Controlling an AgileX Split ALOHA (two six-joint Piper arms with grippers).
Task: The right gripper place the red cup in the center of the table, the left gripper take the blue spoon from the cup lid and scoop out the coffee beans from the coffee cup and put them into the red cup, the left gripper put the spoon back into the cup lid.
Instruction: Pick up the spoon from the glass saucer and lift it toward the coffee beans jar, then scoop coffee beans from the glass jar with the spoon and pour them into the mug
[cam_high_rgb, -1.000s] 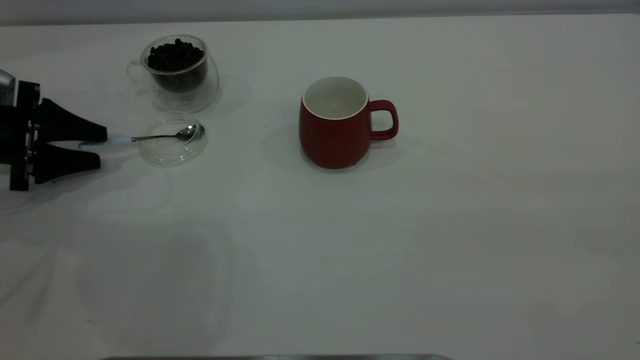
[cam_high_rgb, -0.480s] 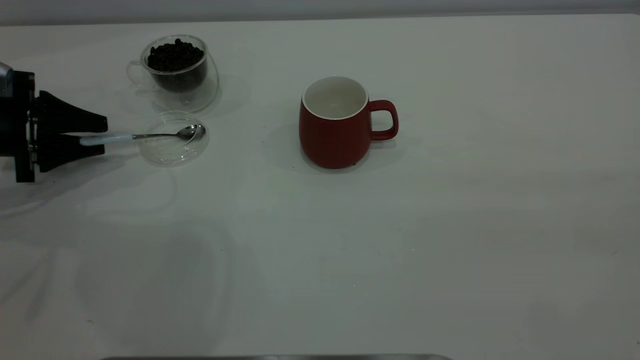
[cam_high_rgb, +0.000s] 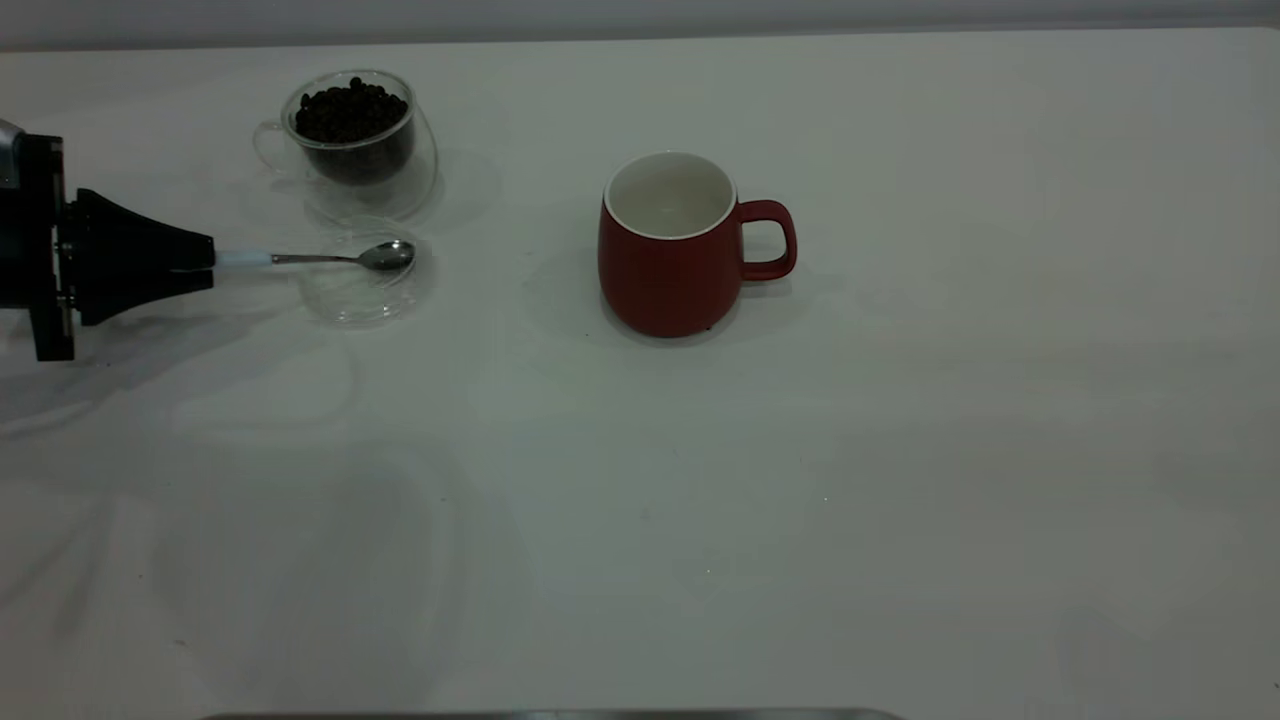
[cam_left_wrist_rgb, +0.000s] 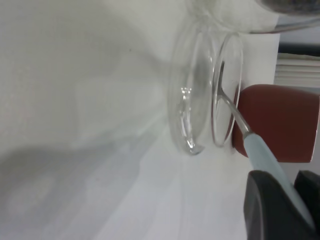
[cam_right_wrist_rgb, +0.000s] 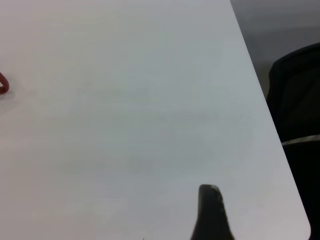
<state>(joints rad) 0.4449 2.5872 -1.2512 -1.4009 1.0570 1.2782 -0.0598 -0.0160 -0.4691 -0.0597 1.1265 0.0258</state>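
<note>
The blue spoon (cam_high_rgb: 330, 258) sticks straight out from the left gripper (cam_high_rgb: 205, 262), whose fingers are closed on its pale handle; its bowl hangs just over the cup lid (cam_high_rgb: 360, 285). Beyond the lid stands the coffee cup (cam_high_rgb: 352, 140) of coffee beans (cam_high_rgb: 350, 110). The red cup (cam_high_rgb: 670, 245) stands well apart, on the table (cam_high_rgb: 900, 450). Only one finger (cam_right_wrist_rgb: 212, 212) of the right gripper shows, so I cannot tell its state.

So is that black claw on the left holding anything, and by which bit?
Yes. The left gripper is shut on the spoon, pinching its pale blue handle end; the metal bowl sticks out over the clear lid.
</note>
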